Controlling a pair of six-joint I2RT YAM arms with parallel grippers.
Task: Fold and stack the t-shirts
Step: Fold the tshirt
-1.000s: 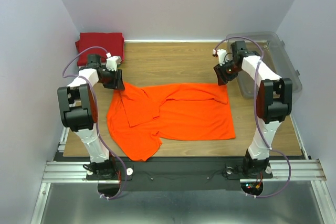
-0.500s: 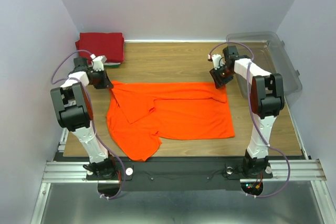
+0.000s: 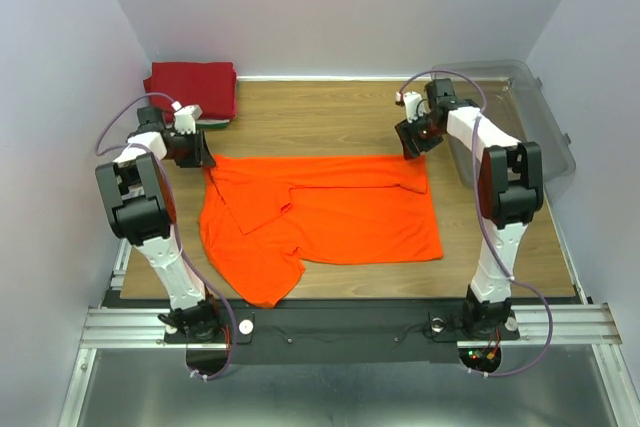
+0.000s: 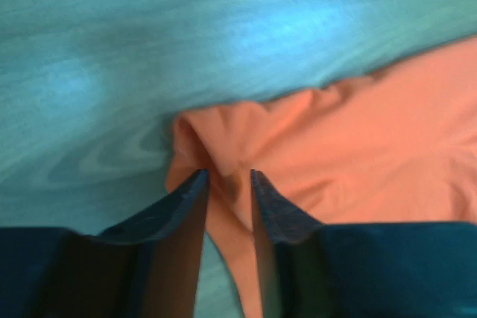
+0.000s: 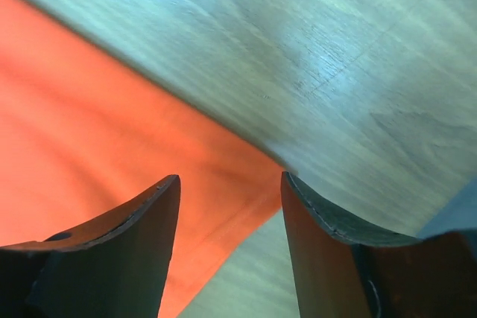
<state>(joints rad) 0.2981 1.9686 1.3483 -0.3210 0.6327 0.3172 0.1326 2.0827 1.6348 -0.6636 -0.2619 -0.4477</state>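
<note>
left wrist view blurred, left gripper (image 4: 227, 176) narrowly parted, bunched far left corner of orange t-shirt (image 4: 358, 147) at its tips, right gripper (image 5: 231, 180) wide above shirt's far right corner, dark red t-shirt (image 3: 192, 87) folded at table's (image 3: 320, 117) far left corner

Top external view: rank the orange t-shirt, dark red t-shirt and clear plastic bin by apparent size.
Largest: orange t-shirt, spread out on the table.
Then: clear plastic bin.
Smallest: dark red t-shirt, folded.
</note>
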